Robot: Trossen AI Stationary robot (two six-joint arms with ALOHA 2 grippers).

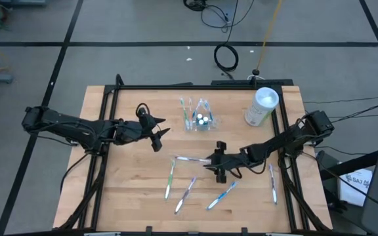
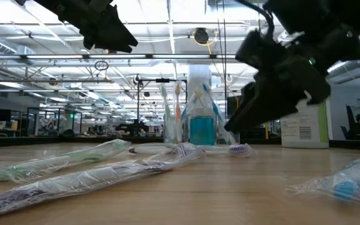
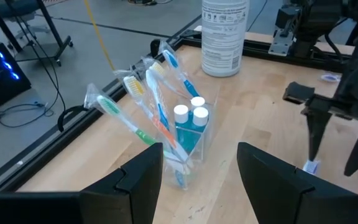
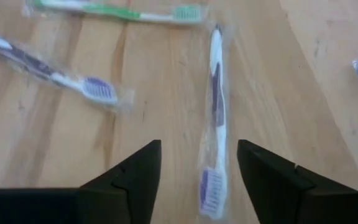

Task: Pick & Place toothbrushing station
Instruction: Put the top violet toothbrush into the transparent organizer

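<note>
Above the wrapped toothbrush [image 4: 215, 112], the right gripper [image 4: 199, 180] hangs released; slippery wrapping could skid from closing fingers. Left gripper [image 3: 199, 177] waits released.

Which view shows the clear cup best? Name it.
The left wrist view: the clear cup sits close, its toothbrushes and teal tubes plain. The high view shows it small, the low view distant, the right wrist view barely.

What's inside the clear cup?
The cup holds wrapped toothbrushes standing up, fanned outward, and teal tubes with white caps. The brush handles' lower ends show through the clear wall beside the tubes.
</note>
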